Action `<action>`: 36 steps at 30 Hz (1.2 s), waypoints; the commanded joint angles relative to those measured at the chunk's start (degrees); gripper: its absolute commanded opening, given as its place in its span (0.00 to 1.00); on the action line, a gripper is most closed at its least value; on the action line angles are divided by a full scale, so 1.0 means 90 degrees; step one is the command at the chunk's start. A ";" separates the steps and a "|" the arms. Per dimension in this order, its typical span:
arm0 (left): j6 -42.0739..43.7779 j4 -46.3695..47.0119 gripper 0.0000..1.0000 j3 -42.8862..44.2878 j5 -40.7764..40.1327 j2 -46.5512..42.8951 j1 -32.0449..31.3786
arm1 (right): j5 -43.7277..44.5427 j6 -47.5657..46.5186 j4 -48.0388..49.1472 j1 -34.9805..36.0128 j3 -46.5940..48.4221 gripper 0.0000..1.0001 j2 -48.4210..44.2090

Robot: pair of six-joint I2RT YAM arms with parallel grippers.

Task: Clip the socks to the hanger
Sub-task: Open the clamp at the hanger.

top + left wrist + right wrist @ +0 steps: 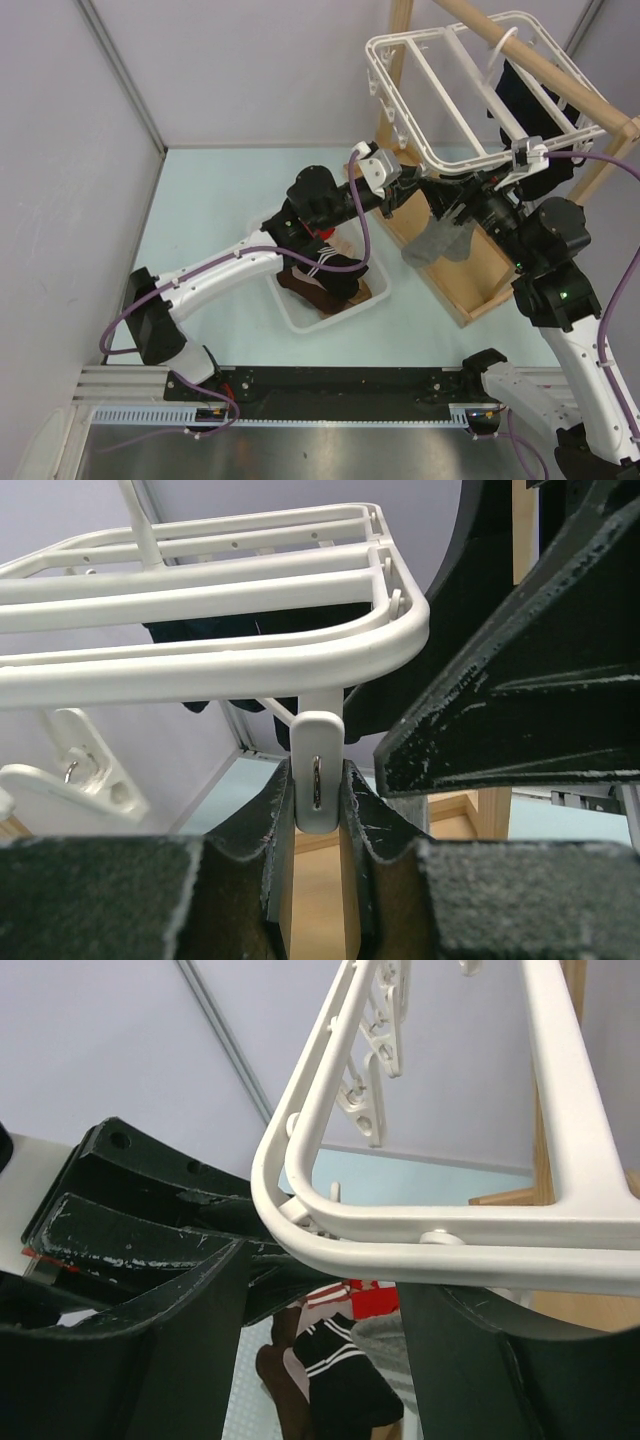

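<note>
The white hanger (470, 160) hangs tilted from the wooden pole at the upper right. My left gripper (405, 190) is at its near corner, shut on a small white clip (320, 770) that dangles from the hanger rim (200, 670). My right gripper (455, 200) is just beside it under the same corner, and its jaws stand wide apart below the hanger rim (450, 1245). A grey sock (435, 242) hangs below the two grippers with its top hidden; it shows in the right wrist view (385, 1345). A black sock (520, 95) hangs on the hanger's far side.
A white basket (290, 310) under my left arm holds several socks (325, 275), including a black one with white stripes (345, 1380). The wooden rack's pole (540, 60) and base (470, 270) stand at the right. Grey walls close in the left and back.
</note>
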 commanded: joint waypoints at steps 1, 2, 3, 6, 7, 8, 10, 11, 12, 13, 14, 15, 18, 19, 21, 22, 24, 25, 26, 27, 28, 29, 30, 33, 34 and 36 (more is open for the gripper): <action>0.0164 -0.0200 0.08 0.0258 0.0207 -0.0295 -0.0134 | 0.0343 0.0188 0.0476 -0.0064 0.0064 0.64 -0.0077; 0.0242 -0.0239 0.08 0.0268 0.0198 -0.0266 -0.0163 | 0.0344 0.0198 0.0525 -0.0064 0.0064 0.63 -0.0086; 0.0272 -0.0327 0.08 0.0306 0.0207 -0.0256 -0.0183 | 0.0315 0.0208 0.0554 -0.0074 0.0064 0.63 -0.0077; 0.0369 -0.0474 0.08 0.0385 0.0207 -0.0188 -0.0241 | 0.0256 0.0305 0.0671 -0.0064 0.0064 0.63 -0.0048; 0.0399 -0.0513 0.08 0.0404 0.0198 -0.0158 -0.0261 | 0.0237 0.0305 0.0730 -0.0064 0.0064 0.63 -0.0028; 0.0418 -0.0629 0.08 0.0492 0.0188 -0.0100 -0.0271 | 0.0236 0.0315 0.0749 -0.0074 0.0064 0.63 -0.0009; 0.0486 -0.0786 0.08 0.0609 0.0119 -0.0031 -0.0310 | 0.0236 0.0335 0.0779 -0.0064 0.0064 0.62 0.0030; 0.0506 -0.0883 0.08 0.0697 0.0090 0.0007 -0.0320 | 0.0236 0.0335 0.0779 -0.0064 0.0064 0.62 0.0040; 0.0545 -0.0913 0.08 0.0717 0.0071 0.0027 -0.0339 | 0.0236 0.0344 0.0798 -0.0054 0.0064 0.62 0.0060; 0.0594 -0.0943 0.08 0.0746 0.0012 0.0037 -0.0378 | 0.0236 0.0344 0.0808 -0.0054 0.0064 0.62 0.0070; 0.0604 -0.1010 0.08 0.0804 -0.0027 0.0057 -0.0388 | 0.0236 0.0344 0.0828 -0.0054 0.0064 0.62 0.0060; 0.0623 -0.1059 0.08 0.0844 -0.0047 0.0115 -0.0398 | 0.0236 0.0344 0.0847 -0.0064 0.0064 0.61 0.0060; 0.0624 -0.1342 0.08 0.1068 -0.0193 0.0310 -0.0437 | 0.0207 0.0383 0.0877 -0.0025 0.0064 0.61 0.0070; 0.0624 -0.1421 0.08 0.1136 -0.0242 0.0359 -0.0466 | 0.0197 0.0393 0.0867 -0.0015 0.0064 0.61 0.0079; 0.0604 -0.1636 0.08 0.1293 -0.0388 0.0447 -0.0495 | 0.0197 0.0413 0.0828 0.0043 0.0064 0.60 0.0080; 0.0594 -0.1704 0.08 0.1322 -0.0447 0.0515 -0.0515 | 0.0207 0.0413 0.0799 0.0072 0.0064 0.60 0.0070; 0.0594 -0.1773 0.08 0.1371 -0.0574 0.0564 -0.0525 | 0.0343 0.0384 0.0721 0.0121 0.0064 0.60 0.0041; 0.0594 -0.1802 0.08 0.1381 -0.0613 0.0565 -0.0554 | 0.0421 0.0374 0.0701 0.0131 0.0064 0.61 0.0002; 0.0614 -0.1822 0.08 0.1391 -0.0642 0.0565 -0.0564 | 0.0596 0.0374 0.0672 0.0141 0.0064 0.61 -0.0018; 0.0633 -0.1841 0.08 0.1372 -0.0710 0.0565 -0.0574 | 0.0665 0.0345 0.0652 0.0151 0.0064 0.60 -0.0028; 0.0682 -0.1870 0.08 0.1381 -0.0759 0.0565 -0.0612 | 0.0695 0.0335 0.0633 0.0160 0.0064 0.60 -0.0018; 0.0702 -0.1890 0.08 0.1391 -0.0779 0.0555 -0.0632 | 0.0782 0.0325 0.0613 0.0180 0.0064 0.59 -0.0028; 0.0740 -0.1909 0.08 0.1391 -0.0818 0.0545 -0.0652 | 0.0832 0.0315 0.0555 0.0180 0.0054 0.59 -0.0018; 0.0828 -0.1968 0.07 0.1391 -0.0876 0.0506 -0.0739 | 0.1056 0.0286 0.0409 0.0219 0.0064 0.58 0.0060; 0.0848 -0.1978 0.07 0.1391 -0.0896 0.0487 -0.0778 | 0.1105 0.0247 0.0379 0.0238 0.0064 0.57 0.0070; 0.0868 -0.1968 0.07 0.1352 -0.0935 0.0438 -0.0827 | 0.1184 0.0208 0.0330 0.0278 0.0054 0.57 0.0118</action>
